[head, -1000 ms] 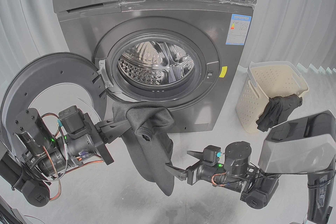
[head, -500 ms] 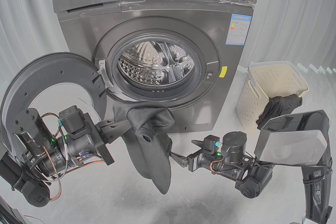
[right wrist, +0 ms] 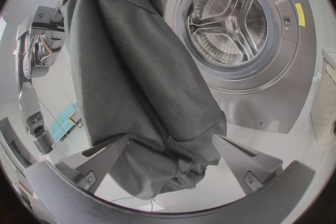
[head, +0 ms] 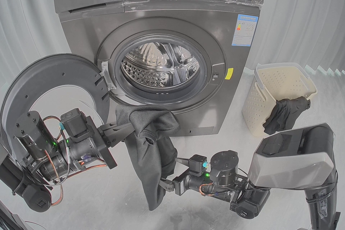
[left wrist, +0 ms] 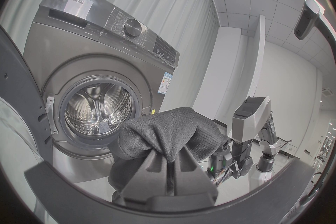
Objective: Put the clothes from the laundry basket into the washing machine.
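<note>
Pale curtains and a glossy grey floor all round, nothing cluttering the shot. Biggest thing is the front-loading washing machine [head: 90,33], with its round door [head: 43,76] open wide to the robot's left and the drum [head: 160,65] bare steel as far as I can see. Off to the right sits the cream laundry basket [head: 266,97] with a black garment [head: 285,114] draped over its rim.

The piece in play is a dark grey knit top [head: 151,148]. The left gripper [head: 124,130] has its jaws pinched on the upper edge, just below the drum opening, and the cloth hangs long-axis straight down from there. The right gripper [head: 169,172] sits low, jaws spread either side of the bottom end, not clamped.

My guess is the next bit is closing on that tail, then lifting it up and back into the drum. The left arm is the nearer one to the opening.
</note>
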Robot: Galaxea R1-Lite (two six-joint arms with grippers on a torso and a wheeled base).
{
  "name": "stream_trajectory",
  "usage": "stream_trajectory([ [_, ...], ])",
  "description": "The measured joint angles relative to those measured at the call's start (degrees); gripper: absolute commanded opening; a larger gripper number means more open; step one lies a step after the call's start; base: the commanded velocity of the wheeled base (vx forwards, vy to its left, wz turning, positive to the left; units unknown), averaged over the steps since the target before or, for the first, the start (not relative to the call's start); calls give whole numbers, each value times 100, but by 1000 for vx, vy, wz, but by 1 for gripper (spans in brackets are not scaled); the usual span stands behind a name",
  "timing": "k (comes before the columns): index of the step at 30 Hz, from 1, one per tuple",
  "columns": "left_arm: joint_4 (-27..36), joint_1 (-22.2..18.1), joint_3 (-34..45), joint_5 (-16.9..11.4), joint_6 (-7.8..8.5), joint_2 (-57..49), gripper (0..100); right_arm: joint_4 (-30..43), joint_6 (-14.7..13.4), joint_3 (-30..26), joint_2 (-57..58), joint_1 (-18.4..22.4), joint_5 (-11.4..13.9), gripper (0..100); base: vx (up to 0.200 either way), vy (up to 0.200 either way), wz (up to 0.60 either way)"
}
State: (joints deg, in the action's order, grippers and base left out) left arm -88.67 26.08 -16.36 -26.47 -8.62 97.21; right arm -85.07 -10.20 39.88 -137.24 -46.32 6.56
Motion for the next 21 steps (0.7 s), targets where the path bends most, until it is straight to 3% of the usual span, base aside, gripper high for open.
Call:
stream_trajectory([
  [11, 0, -17, 0, 0, -71, -7, 0, -72, -6, -7, 44, 73, -5, 100, 0, 0, 0],
  [21, 2, -4, 0, 0, -68, -33, 0, 112, 13, 496, -35, 597, 15, 100, 0, 0, 0],
])
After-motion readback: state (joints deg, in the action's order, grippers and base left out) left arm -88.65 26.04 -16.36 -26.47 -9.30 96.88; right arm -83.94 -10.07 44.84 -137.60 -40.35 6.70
